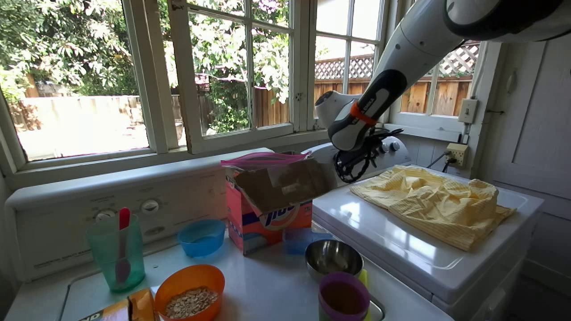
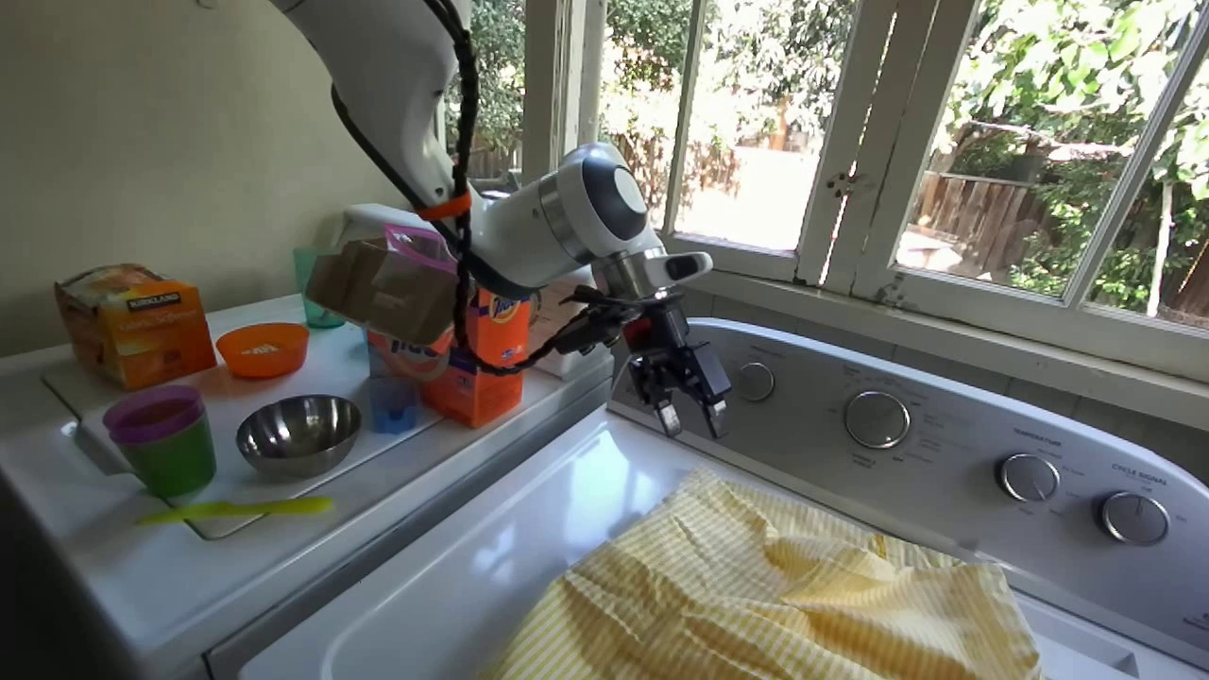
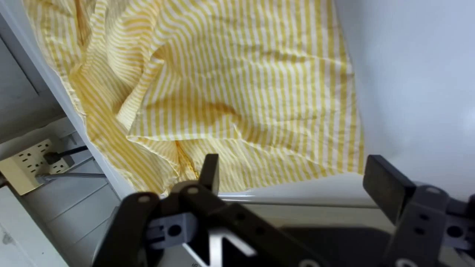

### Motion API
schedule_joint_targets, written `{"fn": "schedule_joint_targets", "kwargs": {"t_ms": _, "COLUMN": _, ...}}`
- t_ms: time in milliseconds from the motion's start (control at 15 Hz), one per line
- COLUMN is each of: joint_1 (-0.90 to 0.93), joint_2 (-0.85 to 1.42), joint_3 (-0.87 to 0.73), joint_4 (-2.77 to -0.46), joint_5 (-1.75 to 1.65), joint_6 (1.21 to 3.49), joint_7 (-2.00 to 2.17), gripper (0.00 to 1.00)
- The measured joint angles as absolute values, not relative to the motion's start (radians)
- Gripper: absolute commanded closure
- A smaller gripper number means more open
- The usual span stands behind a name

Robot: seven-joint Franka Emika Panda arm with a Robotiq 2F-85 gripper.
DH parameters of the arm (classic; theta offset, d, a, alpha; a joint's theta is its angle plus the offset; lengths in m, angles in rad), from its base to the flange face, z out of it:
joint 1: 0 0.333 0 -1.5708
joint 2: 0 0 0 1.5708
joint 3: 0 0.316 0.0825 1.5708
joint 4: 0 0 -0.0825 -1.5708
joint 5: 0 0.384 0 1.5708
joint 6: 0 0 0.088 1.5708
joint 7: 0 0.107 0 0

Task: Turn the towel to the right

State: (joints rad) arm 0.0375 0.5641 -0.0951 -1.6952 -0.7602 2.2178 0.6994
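The yellow-and-white striped towel lies crumpled on the white dryer top, with raised folds; it shows in both exterior views (image 1: 428, 200) (image 2: 756, 586) and fills much of the wrist view (image 3: 241, 85). My gripper (image 2: 693, 422) is open and empty, fingers pointing down, above the back of the dryer by its control panel. It is apart from the towel. In the wrist view the two fingertips (image 3: 293, 174) stand wide apart, with the towel's edge and a corner seen beyond and between them. In an exterior view the gripper (image 1: 352, 171) is dark and its fingertips are hard to make out.
The dryer's control panel (image 2: 954, 453) with knobs rises behind the towel, below the windows. On the neighbouring washer stand an orange detergent box (image 1: 270, 223), a metal bowl (image 1: 334, 258), stacked cups (image 1: 343, 296) and an orange bowl (image 1: 189, 290). A wall outlet (image 3: 33, 163) is beside the dryer.
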Motion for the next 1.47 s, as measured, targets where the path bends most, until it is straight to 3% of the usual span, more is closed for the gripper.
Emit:
{"fn": "schedule_joint_targets", "kwargs": {"t_ms": 1200, "joint_1": 0.046, "joint_2": 0.707, "joint_3": -0.141, "joint_4": -1.617, "joint_5": -0.755, "joint_6": 2.335, "joint_7": 0.697, "gripper": 0.00}}
{"fn": "schedule_joint_targets", "kwargs": {"t_ms": 1467, "joint_1": 0.056, "joint_2": 0.735, "joint_3": -0.156, "joint_4": -1.602, "joint_5": -0.755, "joint_6": 2.356, "joint_7": 0.697, "gripper": 0.24}}
